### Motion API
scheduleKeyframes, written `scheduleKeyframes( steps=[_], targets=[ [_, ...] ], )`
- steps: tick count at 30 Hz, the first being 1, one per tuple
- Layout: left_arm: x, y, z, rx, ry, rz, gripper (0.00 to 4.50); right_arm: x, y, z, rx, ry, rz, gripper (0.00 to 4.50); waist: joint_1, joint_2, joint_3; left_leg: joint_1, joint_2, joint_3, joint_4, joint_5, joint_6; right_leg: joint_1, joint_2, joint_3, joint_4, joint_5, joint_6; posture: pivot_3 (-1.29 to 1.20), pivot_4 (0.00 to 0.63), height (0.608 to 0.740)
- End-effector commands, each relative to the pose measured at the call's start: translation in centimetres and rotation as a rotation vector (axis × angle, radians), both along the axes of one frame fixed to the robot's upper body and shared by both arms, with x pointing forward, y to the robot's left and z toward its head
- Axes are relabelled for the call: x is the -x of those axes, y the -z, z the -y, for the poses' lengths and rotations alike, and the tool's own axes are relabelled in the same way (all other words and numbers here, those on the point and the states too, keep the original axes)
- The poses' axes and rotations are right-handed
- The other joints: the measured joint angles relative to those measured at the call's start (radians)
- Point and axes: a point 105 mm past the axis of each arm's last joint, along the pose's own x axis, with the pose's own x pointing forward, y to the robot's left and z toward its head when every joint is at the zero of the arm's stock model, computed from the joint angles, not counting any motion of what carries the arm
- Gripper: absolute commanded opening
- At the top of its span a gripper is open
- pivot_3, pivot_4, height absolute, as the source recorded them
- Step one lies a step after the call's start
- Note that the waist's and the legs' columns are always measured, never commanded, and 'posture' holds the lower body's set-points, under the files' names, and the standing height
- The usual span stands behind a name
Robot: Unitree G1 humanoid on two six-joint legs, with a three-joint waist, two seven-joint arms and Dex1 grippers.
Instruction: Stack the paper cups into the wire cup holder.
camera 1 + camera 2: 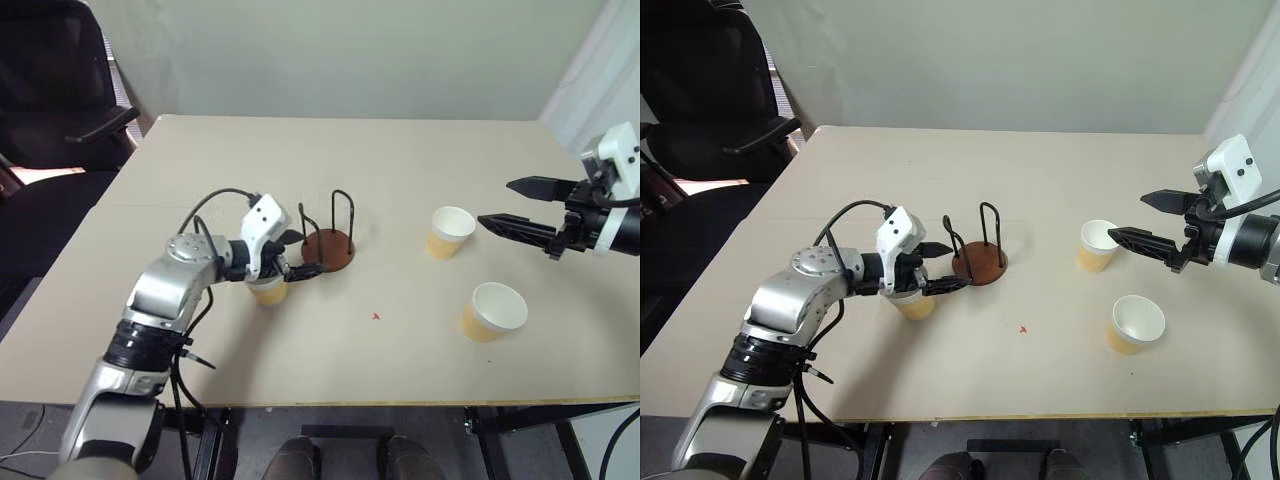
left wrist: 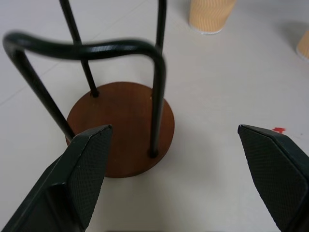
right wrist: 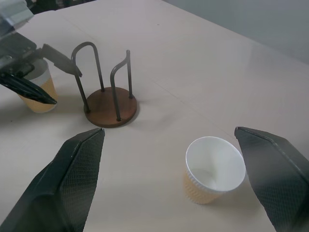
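bench (image 1: 380, 150): pale, flat surface spanning most of the head views.

wire cup holder (image 1: 328, 248): stood just left of frame centre; reddish-brown disc base with two black upright wire loops, nothing between the loops.

paper cups, three, all upright, open mouths up:
- first cup (image 1: 268, 290), left of centre, beside the holder's base on its lower-left, partly hidden under the left wrist.
- second cup (image 1: 450, 232), right of centre, well apart from the holder.
- third cup (image 1: 493, 311), lower right, below the second cup.

left gripper (image 1: 298, 255): arm rose from the lower left corner, forearm angled toward centre, wrist bent so the gripper pointed at the holder with a slight downward slant. fingers (image 2: 82, 171) spread wide, gripping nothing; in the left wrist view the near wire loop and disc stood just ahead of the tips. the gripper sat above the first cup rather than around it.

right gripper (image 1: 505, 203): entered from the right edge, held above the bench, pointing toward frame centre, tips near the second cup but apart from it. fingers (image 3: 72, 179) spread wide, nothing between them.
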Motion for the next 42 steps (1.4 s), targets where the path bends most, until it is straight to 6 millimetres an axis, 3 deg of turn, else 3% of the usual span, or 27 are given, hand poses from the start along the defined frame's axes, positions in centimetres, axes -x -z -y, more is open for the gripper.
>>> scheduleKeyframes(
  steps=[1, 11, 12, 15, 25, 42],
  targets=[
    [-1.1, -1.0, 0.5, -0.01, -0.02, 0.072, 4.47, 0.5, -0.9, -0.3, 0.027, -0.007, 0.045, 4.5, 0.001, 0.0, 0.0, 0.0, 0.0, 0.0, 0.0, 0.0, 0.0, 0.0, 0.0, 0.0, 0.0, 0.0, 0.0, 0.0, 0.15, 0.74],
    [-2.0, -0.4, 2.9, 0.013, 0.0, 0.086, 4.47, 0.7, -0.8, -0.4, 0.029, -0.008, 0.048, 4.5, 0.003, 0.0, 0.0, 0.0, 0.0, 0.0, 0.0, 0.0, 0.0, 0.001, 0.0, 0.0, -0.001, 0.0, 0.001, 0.0, 0.15, 0.74],
    [-2.0, -0.4, 3.2, 0.017, 0.004, 0.087, 4.31, 0.7, -0.8, -0.4, 0.03, -0.007, 0.049, 4.5, 0.004, 0.0, 0.0, 0.0, 0.0, 0.0, 0.0, 0.0, 0.0, 0.001, 0.0, 0.0, -0.001, 0.0, 0.001, 0.0, 0.15, 0.74],
    [-1.9, -0.4, 3.6, 0.027, 0.014, 0.089, 3.57, 0.8, -0.9, -0.3, 0.03, -0.003, 0.049, 4.5, 0.004, 0.0, 0.0, 0.001, 0.0, 0.001, 0.001, 0.0, 0.0, 0.002, 0.0, 0.001, -0.001, 0.001, 0.002, 0.0, 0.15, 0.74],
    [-1.2, -0.2, 3.4, 0.019, 0.033, 0.082, 0.02, 0.7, -0.6, -0.1, 0.024, 0.005, 0.044, 4.5, 0.004, 0.0, 0.0, 0.001, -0.001, 0.001, 0.0, 0.0, 0.001, 0.002, 0.0, 0.001, -0.001, 0.001, 0.002, 0.0, 0.15, 0.74],
    [-0.3, -1.9, 1.9, 0.016, 0.015, 0.119, 0.02, 0.8, -0.4, -0.2, 0.02, -0.003, 0.039, 4.5, 0.005, 0.0, 0.0, 0.002, -0.001, 0.001, 0.0, 0.001, 0.001, 0.003, 0.0, 0.001, -0.002, 0.001, 0.002, 0.0, 0.15, 0.74]
  ],
)
